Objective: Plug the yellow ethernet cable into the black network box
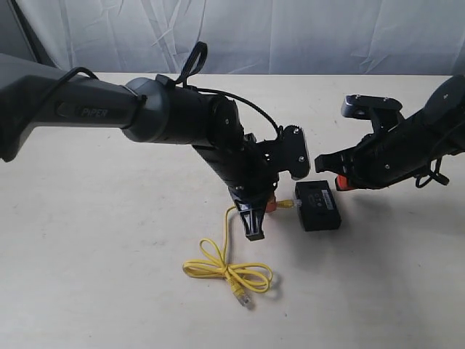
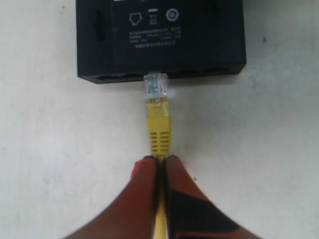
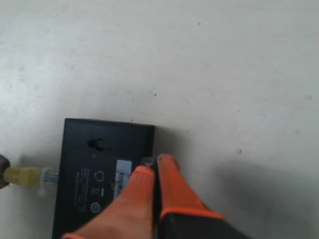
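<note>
Nearest the lens, my left arm [image 1: 109,109] reaches across the pale surface [image 1: 94,247] and is the biggest thing in sight. Much smaller, the black box [image 1: 317,206] lies flat near the middle, label up, with its port row facing my left claw [image 2: 158,160]. That claw is clenched on the yellow cable [image 2: 158,127] just behind the boot, and the rest of the cord runs to a loose bundle well apart from the box. My right claw [image 3: 152,164] is pressed closed with nothing between its tips, over the box's far edge; I cannot tell whether it touches. Smallest, the clear plug [image 2: 155,83] has its nose at a port mouth, with most of it showing. I judge the lining-up done and the seating still to do.
</note>
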Controlling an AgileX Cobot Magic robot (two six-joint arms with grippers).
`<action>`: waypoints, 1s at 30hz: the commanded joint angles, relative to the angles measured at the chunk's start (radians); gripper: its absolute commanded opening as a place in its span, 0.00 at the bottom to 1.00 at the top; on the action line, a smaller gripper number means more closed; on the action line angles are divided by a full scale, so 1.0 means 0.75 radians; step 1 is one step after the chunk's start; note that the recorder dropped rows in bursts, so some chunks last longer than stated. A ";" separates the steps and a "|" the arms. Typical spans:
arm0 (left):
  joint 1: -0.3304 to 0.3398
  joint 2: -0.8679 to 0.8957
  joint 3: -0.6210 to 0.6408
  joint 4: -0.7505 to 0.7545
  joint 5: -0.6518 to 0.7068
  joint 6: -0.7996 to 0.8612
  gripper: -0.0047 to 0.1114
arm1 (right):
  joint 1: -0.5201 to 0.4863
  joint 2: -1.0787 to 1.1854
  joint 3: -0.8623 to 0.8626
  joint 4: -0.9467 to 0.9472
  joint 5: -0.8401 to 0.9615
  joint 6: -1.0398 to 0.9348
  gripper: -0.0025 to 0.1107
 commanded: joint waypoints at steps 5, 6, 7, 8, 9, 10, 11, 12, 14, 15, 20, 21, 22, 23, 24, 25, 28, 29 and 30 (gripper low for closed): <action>-0.003 0.000 -0.001 -0.018 -0.014 -0.005 0.04 | -0.004 0.002 0.001 -0.124 -0.003 0.134 0.02; -0.003 0.000 -0.001 -0.018 -0.012 -0.005 0.04 | -0.004 0.009 0.001 -0.124 -0.003 0.134 0.02; -0.003 0.000 -0.001 -0.018 -0.009 -0.005 0.04 | -0.004 0.015 0.001 -0.124 -0.003 0.134 0.02; -0.003 0.000 -0.001 -0.018 -0.009 -0.005 0.04 | -0.004 0.022 0.001 -0.121 0.000 0.134 0.02; -0.003 0.002 -0.001 -0.018 -0.009 -0.005 0.04 | -0.004 0.028 0.001 -0.121 0.000 0.134 0.02; -0.003 0.002 -0.001 -0.018 -0.009 -0.005 0.04 | -0.004 0.034 0.001 -0.121 0.003 0.134 0.02; -0.003 0.004 -0.001 -0.018 -0.009 -0.005 0.04 | -0.004 0.037 0.001 -0.121 0.002 0.134 0.02; -0.003 0.007 -0.001 -0.018 -0.009 -0.005 0.04 | -0.004 0.037 0.001 -0.121 0.002 0.134 0.02; -0.003 0.017 -0.001 -0.018 -0.009 -0.005 0.04 | -0.004 0.037 0.001 -0.119 0.002 0.134 0.02; -0.003 0.022 -0.001 -0.018 -0.007 -0.005 0.04 | -0.004 0.037 0.001 -0.119 0.002 0.134 0.02; -0.003 0.031 -0.001 -0.042 -0.019 -0.005 0.04 | -0.002 0.037 0.001 -0.119 0.002 0.134 0.02; -0.003 0.031 -0.001 -0.042 -0.022 -0.005 0.04 | -0.002 0.037 0.001 -0.119 0.002 0.134 0.02; -0.003 0.031 -0.001 -0.042 -0.024 -0.005 0.04 | -0.001 0.037 0.001 -0.108 0.006 0.134 0.02; -0.003 0.031 -0.001 -0.042 -0.024 -0.005 0.04 | -0.001 0.037 0.001 -0.091 0.009 0.130 0.02; -0.003 0.031 -0.001 -0.042 -0.024 -0.005 0.04 | -0.001 0.037 0.001 -0.076 0.015 0.117 0.02; -0.003 0.031 -0.001 -0.042 -0.024 -0.005 0.04 | -0.001 0.037 0.001 -0.071 0.017 0.109 0.02; -0.003 0.031 -0.001 -0.042 -0.024 -0.005 0.04 | -0.001 0.037 0.001 -0.069 0.020 0.105 0.02; -0.003 0.031 -0.001 -0.042 -0.024 -0.005 0.04 | -0.001 0.037 0.001 -0.069 0.020 0.105 0.02; -0.003 0.031 -0.001 -0.044 -0.023 -0.005 0.04 | -0.001 0.037 0.001 -0.065 0.020 0.103 0.02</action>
